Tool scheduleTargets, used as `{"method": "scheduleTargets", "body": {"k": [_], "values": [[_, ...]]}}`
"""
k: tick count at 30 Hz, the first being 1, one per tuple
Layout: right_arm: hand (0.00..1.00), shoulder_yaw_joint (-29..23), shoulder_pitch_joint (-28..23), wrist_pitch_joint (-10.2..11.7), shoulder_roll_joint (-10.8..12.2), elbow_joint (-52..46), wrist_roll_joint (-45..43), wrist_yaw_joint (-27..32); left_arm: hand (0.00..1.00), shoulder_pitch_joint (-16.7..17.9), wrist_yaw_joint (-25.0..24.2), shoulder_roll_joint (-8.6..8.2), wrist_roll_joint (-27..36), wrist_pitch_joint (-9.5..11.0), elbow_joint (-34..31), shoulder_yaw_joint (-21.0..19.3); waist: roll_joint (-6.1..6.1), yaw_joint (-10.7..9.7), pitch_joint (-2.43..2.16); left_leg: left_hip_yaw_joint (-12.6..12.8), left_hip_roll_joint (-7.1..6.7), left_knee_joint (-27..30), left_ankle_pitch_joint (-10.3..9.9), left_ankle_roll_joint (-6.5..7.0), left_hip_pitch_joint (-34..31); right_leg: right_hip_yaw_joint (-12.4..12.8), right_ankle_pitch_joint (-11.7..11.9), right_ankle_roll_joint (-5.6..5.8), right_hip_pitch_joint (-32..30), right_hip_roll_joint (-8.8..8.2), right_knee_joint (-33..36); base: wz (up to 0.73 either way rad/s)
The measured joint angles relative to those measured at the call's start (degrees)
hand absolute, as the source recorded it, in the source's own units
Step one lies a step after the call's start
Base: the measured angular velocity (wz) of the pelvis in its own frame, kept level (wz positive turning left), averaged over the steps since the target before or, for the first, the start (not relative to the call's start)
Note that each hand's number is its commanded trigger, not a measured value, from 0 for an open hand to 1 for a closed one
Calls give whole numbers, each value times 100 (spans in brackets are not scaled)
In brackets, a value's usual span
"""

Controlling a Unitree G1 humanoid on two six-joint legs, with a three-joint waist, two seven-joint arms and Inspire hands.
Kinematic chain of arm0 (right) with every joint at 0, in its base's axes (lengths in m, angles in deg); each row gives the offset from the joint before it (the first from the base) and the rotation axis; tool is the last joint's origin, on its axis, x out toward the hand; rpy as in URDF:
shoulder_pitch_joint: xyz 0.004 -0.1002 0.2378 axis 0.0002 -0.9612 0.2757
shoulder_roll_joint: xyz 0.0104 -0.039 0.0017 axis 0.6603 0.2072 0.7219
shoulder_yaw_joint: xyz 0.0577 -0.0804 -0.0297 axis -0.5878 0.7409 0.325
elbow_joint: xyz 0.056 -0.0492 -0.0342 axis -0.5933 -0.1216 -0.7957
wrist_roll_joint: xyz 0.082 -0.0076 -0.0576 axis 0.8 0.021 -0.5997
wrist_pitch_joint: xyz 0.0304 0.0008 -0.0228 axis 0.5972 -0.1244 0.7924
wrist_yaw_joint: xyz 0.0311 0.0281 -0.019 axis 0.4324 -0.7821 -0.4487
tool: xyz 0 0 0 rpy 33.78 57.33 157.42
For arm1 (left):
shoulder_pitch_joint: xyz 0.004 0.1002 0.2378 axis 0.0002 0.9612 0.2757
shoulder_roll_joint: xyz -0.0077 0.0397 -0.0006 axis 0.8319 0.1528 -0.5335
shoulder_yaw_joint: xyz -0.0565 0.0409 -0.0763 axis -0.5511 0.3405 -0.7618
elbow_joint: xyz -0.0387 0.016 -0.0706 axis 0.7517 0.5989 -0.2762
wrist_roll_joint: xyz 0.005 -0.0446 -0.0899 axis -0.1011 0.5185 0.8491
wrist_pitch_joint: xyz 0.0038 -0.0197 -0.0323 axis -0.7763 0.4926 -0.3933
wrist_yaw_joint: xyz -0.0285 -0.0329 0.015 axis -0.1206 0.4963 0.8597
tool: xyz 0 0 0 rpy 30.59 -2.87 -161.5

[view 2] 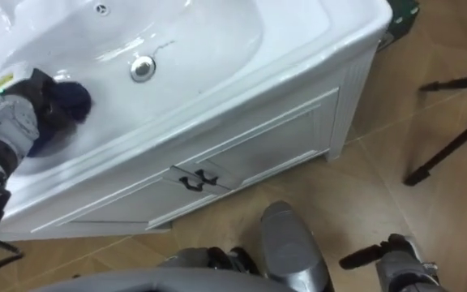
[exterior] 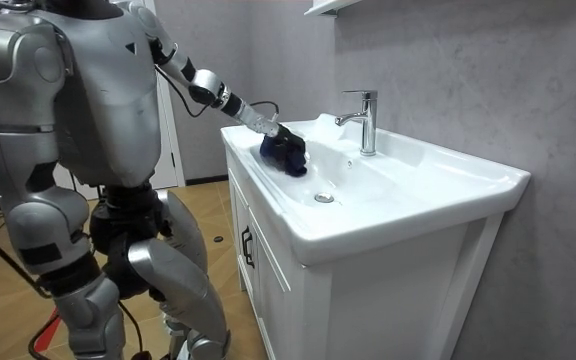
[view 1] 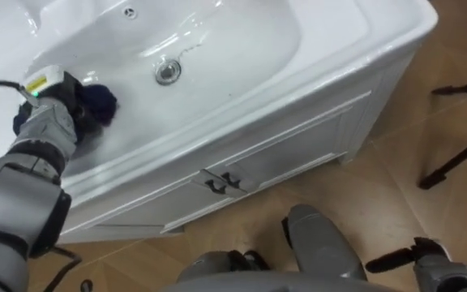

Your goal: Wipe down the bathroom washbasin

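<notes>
A white basin [view 1: 339, 49] sits on a white cabinet, with a metal drain [view 1: 167, 71] at its middle. My left hand [view 1: 62, 104] reaches in from the left and is curled on a dark blue cloth [view 1: 100, 100], which it presses against the basin's left inner slope. In the room view the cloth [exterior: 286, 155] lies just left of the chrome tap [exterior: 366, 120], with the left hand [exterior: 268, 128] over it. My right hand [view 1: 440, 272] hangs low at the lower right, away from the basin.
The cabinet door below the basin has a dark handle [view 1: 221, 182]. Black tripod legs [view 1: 460, 154] stand on the wooden floor to the right. I stand close against the cabinet's front.
</notes>
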Motion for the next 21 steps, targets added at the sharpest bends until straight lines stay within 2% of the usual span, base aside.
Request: {"method": "scheduleTargets", "body": {"k": [3, 4, 5, 7, 10, 15, 18, 21], "values": [[0, -166, -104, 79, -12, 99, 166, -111, 100, 240, -3, -8, -196, 6, -439, -257, -104, 103, -15, -67, -38, -150, 63, -16, 160, -43, -9, -4, 173, -20, -102, 12], [0, -241, -159, 137, -7, 185, 168, -183, 100, 357, -2, -14, -300, 18, -718, -374, -109, 119, -44, -138, -40, -201, 91, -29, 216, -126, -2, -13, 287, -31, -200, 29], [0, -362, -203, 175, 5, 305, 175, -244, 100, 427, -3, -15, -407, 49, -924, -420, -160, 141, -42, -234, -35, -256, 130, -40, 252, -230, 3, -3, 405, -39, -324, 37], [0, -535, -279, 186, 10, 379, 183, -239, 100, 539, 0, -15, -502, 57, -1275, -530, -208, 154, -71, -393, -20, -335, 189, -58, 268, -371, 59, -7, 547, -33, -543, 39], [0, -683, -383, 296, -12, 456, 190, -255, 100, 731, 4, -18, -505, 49, -1752, -533, -222, 172, -74, -610, -14, -509, 242, -82, 430, -586, 160, -58, 886, -23, -891, 33], [0, -685, -513, 388, 27, 454, 186, -465, 100, 1094, 10, -19, -503, 56, -2591, -566, -239, 313, -92, -844, -65, -744, 275, -89, 683, -797, 196, -37, 1298, -43, -1245, 25], [0, -685, -504, 445, 61, 440, 187, -484, 100, 1290, 13, -29, -504, 44, -3135, -639, -312, 470, -98, -912, -143, -1037, 361, -87, 943, -843, 201, -16, 1531, -80, -1429, 15], [0, -727, -513, 456, 78, 421, 180, -462, 100, 1492, 170, -29, -509, 37, -3794, -861, -341, 567, -117, -1024, -153, -1172, 381, -101, 1063, -978, 222, -3, 1775, -75, -1689, 22]]}}
